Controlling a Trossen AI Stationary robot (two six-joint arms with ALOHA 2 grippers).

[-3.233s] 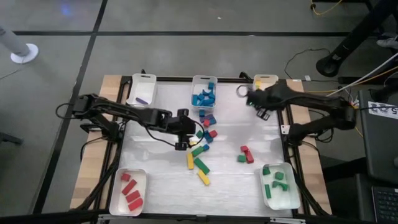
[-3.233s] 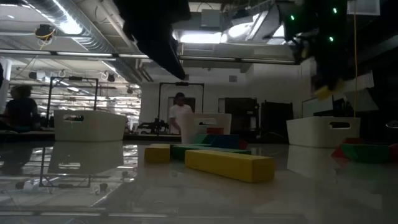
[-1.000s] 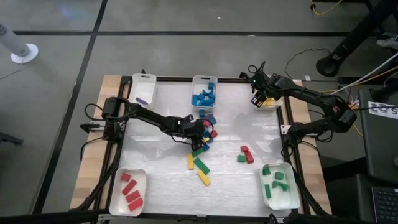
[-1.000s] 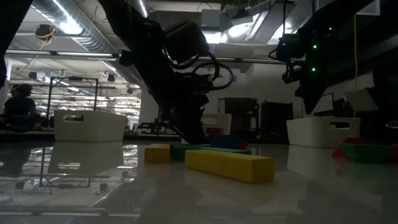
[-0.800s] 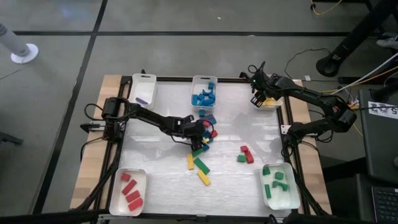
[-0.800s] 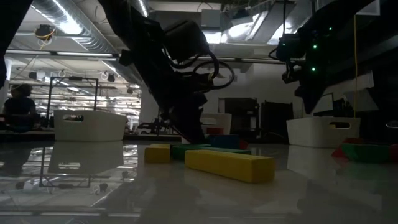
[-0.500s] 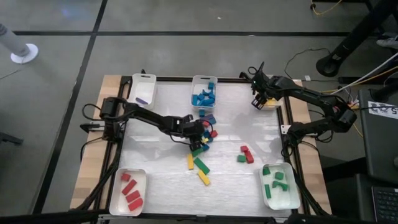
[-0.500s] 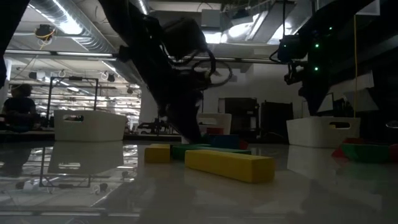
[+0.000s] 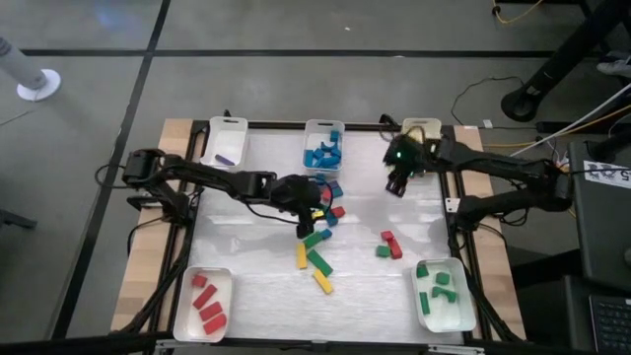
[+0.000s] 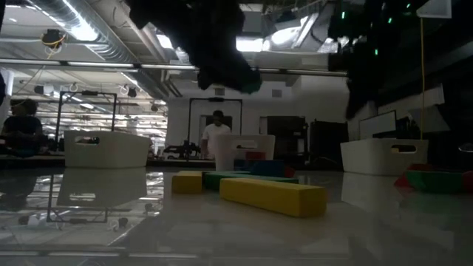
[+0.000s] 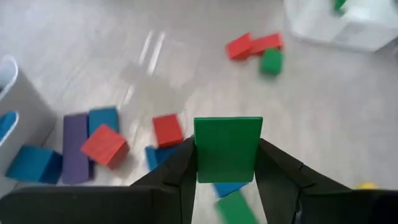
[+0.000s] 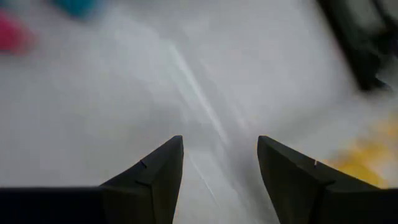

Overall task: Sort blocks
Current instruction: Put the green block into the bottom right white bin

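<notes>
A white bench [image 9: 246,256] fills the high view, with 5 white rectangular plastic trays at its edges: one holding a purple bar at the far left [image 9: 225,143], one of blue blocks at far centre [image 9: 323,148], one of yellow at far right [image 9: 421,128], one of red bars at near left [image 9: 204,304], and one of green blocks at near right [image 9: 444,296].

The left arm reaches across to the bench's middle. Its left pincer [image 11: 227,163] is closed on a flat green block [image 11: 227,149], lifted above a loose cluster of blue, red, green and purple blocks [image 9: 325,202]. The right pincer [image 12: 221,158] stands open and empty over bare bench, near the yellow tray.

Loose pieces lie below: yellow and green bars [image 9: 315,261] near centre, and a small group of 2 red blocks and 1 green [image 9: 387,245] to the right.

Likely risks: the green tray sits on the opposite side, so the left arm's long carry could cross the right arm's path and collide. The block is held only by its lower part and could slip and drop into the cluster, scattering it.
</notes>
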